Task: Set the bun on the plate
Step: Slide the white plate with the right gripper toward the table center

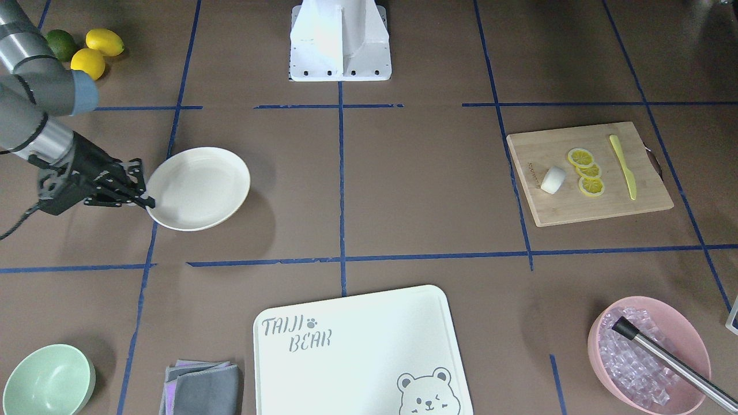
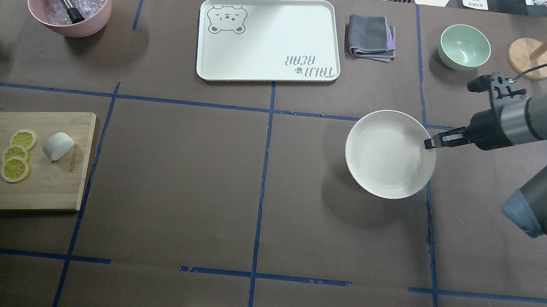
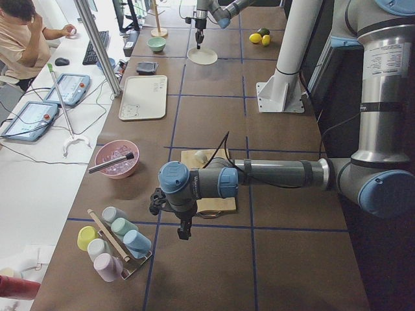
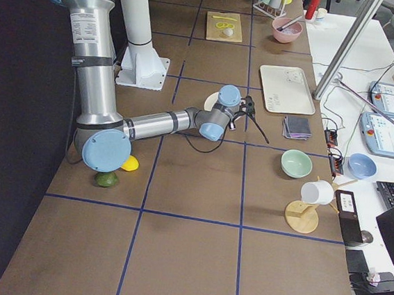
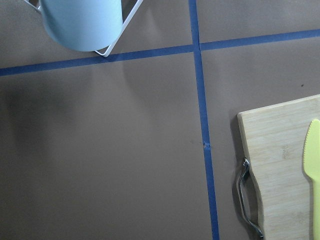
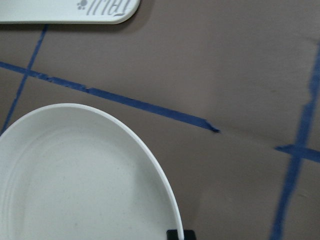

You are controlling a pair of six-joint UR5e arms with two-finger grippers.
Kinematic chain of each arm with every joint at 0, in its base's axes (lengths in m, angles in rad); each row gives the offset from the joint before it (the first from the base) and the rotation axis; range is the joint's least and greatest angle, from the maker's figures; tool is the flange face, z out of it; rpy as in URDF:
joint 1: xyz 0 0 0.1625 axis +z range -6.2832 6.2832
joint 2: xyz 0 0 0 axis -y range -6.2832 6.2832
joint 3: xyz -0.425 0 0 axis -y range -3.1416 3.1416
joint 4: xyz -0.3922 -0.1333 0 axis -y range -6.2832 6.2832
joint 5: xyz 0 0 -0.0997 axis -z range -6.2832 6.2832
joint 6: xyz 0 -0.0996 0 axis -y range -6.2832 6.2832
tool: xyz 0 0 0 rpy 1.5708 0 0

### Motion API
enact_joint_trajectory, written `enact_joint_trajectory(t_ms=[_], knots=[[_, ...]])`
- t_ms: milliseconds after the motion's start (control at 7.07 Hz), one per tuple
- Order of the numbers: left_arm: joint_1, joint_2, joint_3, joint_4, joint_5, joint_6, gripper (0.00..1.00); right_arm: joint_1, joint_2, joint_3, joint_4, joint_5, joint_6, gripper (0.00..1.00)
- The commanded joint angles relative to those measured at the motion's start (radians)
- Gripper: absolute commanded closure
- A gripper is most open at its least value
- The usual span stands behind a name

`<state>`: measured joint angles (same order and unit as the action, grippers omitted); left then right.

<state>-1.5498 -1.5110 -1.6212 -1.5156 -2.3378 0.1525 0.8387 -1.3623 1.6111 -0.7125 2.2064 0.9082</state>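
The bun, a small white lump, lies on a wooden cutting board beside yellow lemon slices. The round cream plate is across the table from it, in the right arm's half. My right gripper is shut on the plate's rim, and the plate casts a wide offset shadow as if held just off the table. My left gripper hangs over the table short of the cutting board. It shows only in the exterior left view, so I cannot tell its state.
A yellow knife lies on the cutting board. The bear-printed white board, a pink bowl of ice, a mint bowl and a grey cloth line the far edge. Lemons sit near the right arm. A cup rack stands by the left gripper.
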Motion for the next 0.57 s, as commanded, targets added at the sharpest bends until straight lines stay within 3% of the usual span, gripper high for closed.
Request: enact_joint_trajectory(t_ms=[0,141,424], knots=[[0.000,-0.001,0.001,0.000,0.000,-0.001,0.00,-0.165,0.176,-0.007,-0.157,-0.181,0.129,0.96],[0.000,-0.001,0.003,0.000,0.000,-0.001,0.00,-0.211,0.246,-0.008,-0.277,-0.223,0.170,0.96],[0.000,-0.001,0.007,0.000,0.000,-0.001,0.00,-0.275,0.295,-0.026,-0.300,-0.295,0.239,0.96]])
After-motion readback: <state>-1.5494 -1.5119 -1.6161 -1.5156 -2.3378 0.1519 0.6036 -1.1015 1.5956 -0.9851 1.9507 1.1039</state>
